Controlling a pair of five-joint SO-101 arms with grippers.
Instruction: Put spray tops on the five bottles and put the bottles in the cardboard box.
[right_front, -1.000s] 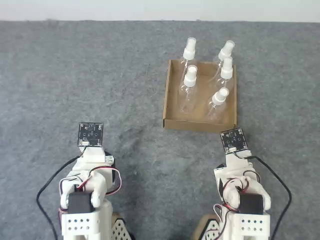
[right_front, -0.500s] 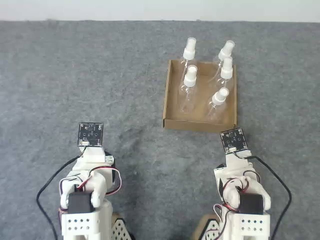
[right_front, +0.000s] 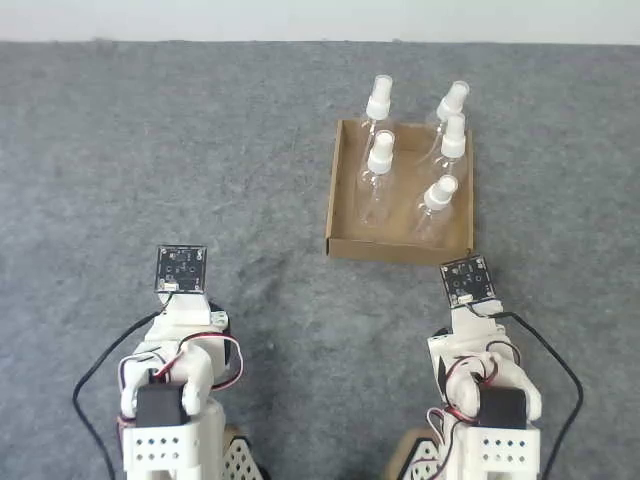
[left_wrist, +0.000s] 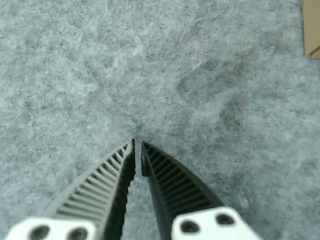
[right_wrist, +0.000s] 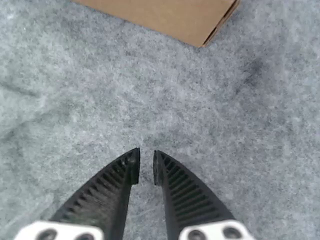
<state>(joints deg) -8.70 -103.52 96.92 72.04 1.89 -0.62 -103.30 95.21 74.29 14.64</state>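
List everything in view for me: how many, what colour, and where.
table: one, grey felt-like cover, under everything.
cardboard box: one, brown, on the table's far right part.
bottles: five, clear, standing in the cardboard box.
spray tops: five, white, one on each bottle.
left gripper: one, black fingers close together, empty, over bare table.
right gripper: one, black fingers close together, empty, over the table near the box's corner.

Robot lab bench (grey felt table (right_front: 120, 130))
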